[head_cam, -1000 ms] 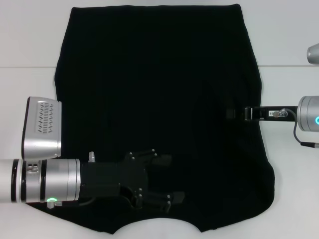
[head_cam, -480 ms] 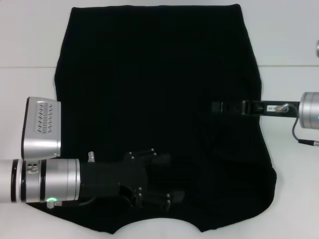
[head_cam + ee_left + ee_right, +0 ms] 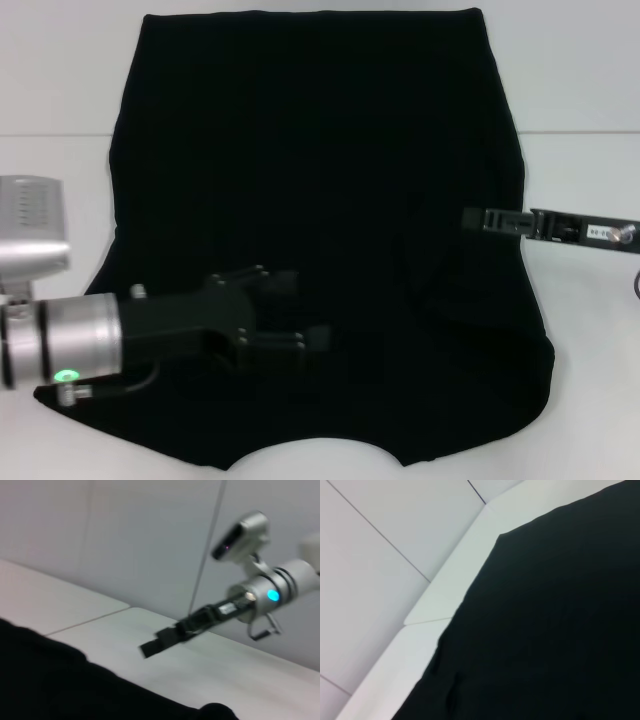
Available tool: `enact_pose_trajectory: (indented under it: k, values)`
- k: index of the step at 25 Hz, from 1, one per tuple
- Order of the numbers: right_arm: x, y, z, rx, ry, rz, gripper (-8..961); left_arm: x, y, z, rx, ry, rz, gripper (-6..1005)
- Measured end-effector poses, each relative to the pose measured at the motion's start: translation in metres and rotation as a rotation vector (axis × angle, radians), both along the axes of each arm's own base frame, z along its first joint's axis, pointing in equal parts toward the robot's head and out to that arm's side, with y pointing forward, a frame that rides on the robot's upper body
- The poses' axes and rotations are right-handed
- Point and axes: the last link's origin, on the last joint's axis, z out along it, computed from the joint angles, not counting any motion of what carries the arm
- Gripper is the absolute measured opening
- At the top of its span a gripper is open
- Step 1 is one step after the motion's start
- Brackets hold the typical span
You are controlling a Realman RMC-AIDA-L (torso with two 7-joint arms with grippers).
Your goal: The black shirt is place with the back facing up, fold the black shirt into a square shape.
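The black shirt point(image 3: 320, 200) lies spread over the white surface point(image 3: 580, 80), filling the centre of the head view, its curved neckline at the bottom edge. The left pincer point(image 3: 285, 315) sits over the lower left of the cloth, its fingers apart with nothing between them. The right pincer point(image 3: 478, 219) reaches in at the shirt's right edge, mid-frame; whether it is open or closed I cannot tell. The sleeves look already folded in, so the lengthwise fold likely comes next: each pincer needs a firm hold near the neckline end.

White table point(image 3: 60, 90), pale panelled wall point(image 3: 125, 540) with seams
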Motion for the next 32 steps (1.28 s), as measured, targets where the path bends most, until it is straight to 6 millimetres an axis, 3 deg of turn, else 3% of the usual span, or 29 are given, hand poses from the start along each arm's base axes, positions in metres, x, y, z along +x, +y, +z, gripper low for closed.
enact_pose_trajectory:
  k: [4,7,14,23,32]
  values:
    - [0.007,-0.014,0.0,-0.006,0.035,0.02,840,-0.013,-0.001,0.013,0.01,-0.015,0.081,938]
    - [0.01,-0.021,0.001,0.007,0.064,0.033,838,-0.042,-0.012,0.037,0.083,0.003,0.188,936]
    - [0.012,-0.023,0.003,0.033,0.085,0.022,836,-0.081,-0.026,0.075,0.182,0.043,0.371,932]
    - [0.002,-0.014,0.003,0.037,0.087,0.045,836,-0.111,-0.04,0.106,0.145,0.196,0.589,927]
    - [-0.001,-0.01,0.003,0.045,0.081,0.045,835,-0.123,-0.052,0.113,0.107,0.404,0.541,922]
